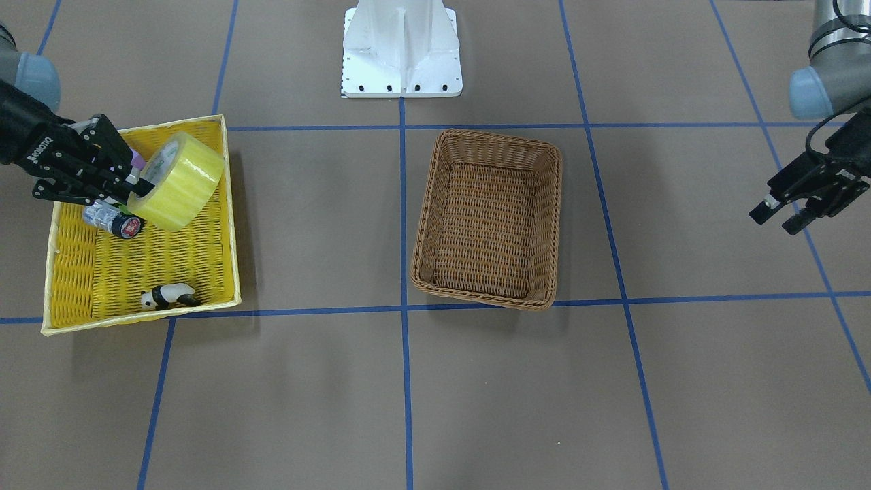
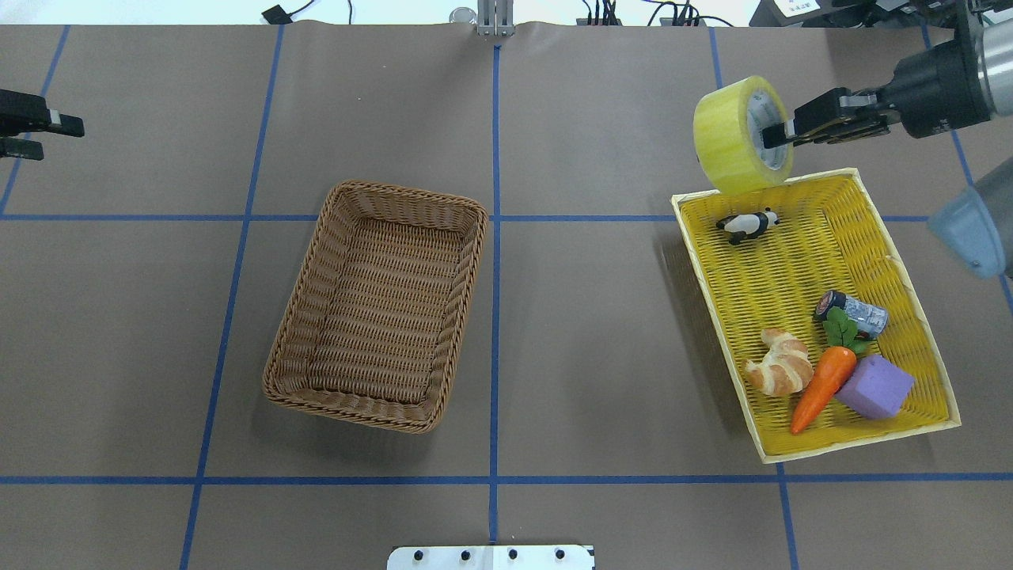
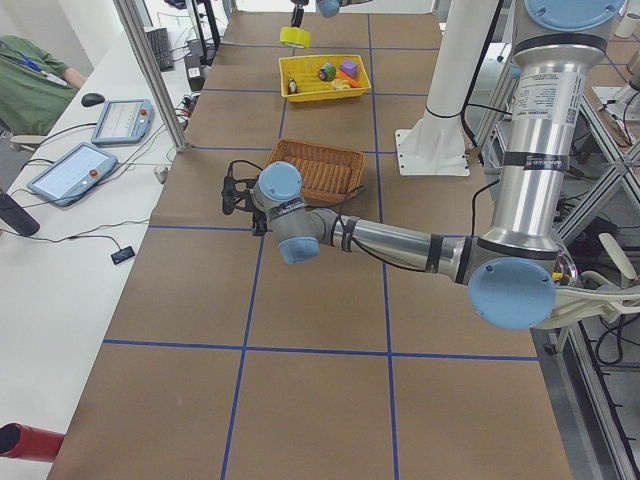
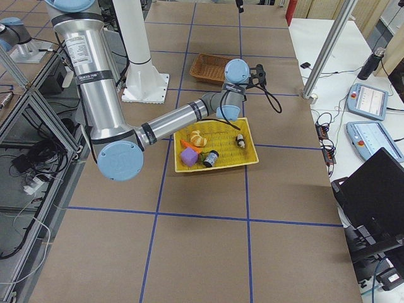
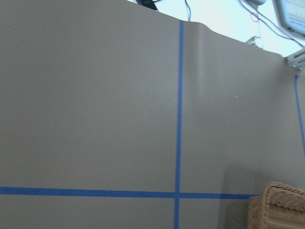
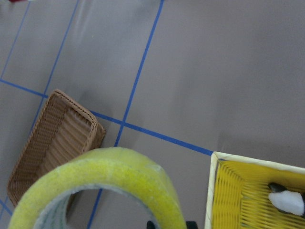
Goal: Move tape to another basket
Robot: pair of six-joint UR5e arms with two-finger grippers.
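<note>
The yellow tape roll point(image 2: 732, 134) hangs in the air over the far rim of the yellow tray point(image 2: 863, 439). My right gripper point(image 2: 779, 134) is shut on the tape's wall, one finger inside the core. In the front view the tape point(image 1: 178, 180) and right gripper point(image 1: 136, 184) are above the tray's corner. The tape point(image 6: 109, 176) fills the bottom of the right wrist view. The brown wicker basket point(image 2: 380, 305) stands empty at the table's middle left, well apart from the tape. My left gripper point(image 2: 47, 134) is open and empty at the far left edge.
In the yellow tray lie a toy panda point(image 2: 748, 224), a silver cylinder with a dark cap point(image 2: 855, 310), a croissant point(image 2: 779, 364), a carrot point(image 2: 823, 384) and a purple block point(image 2: 874, 385). The white robot base point(image 1: 401, 47) stands on the near side of the basket.
</note>
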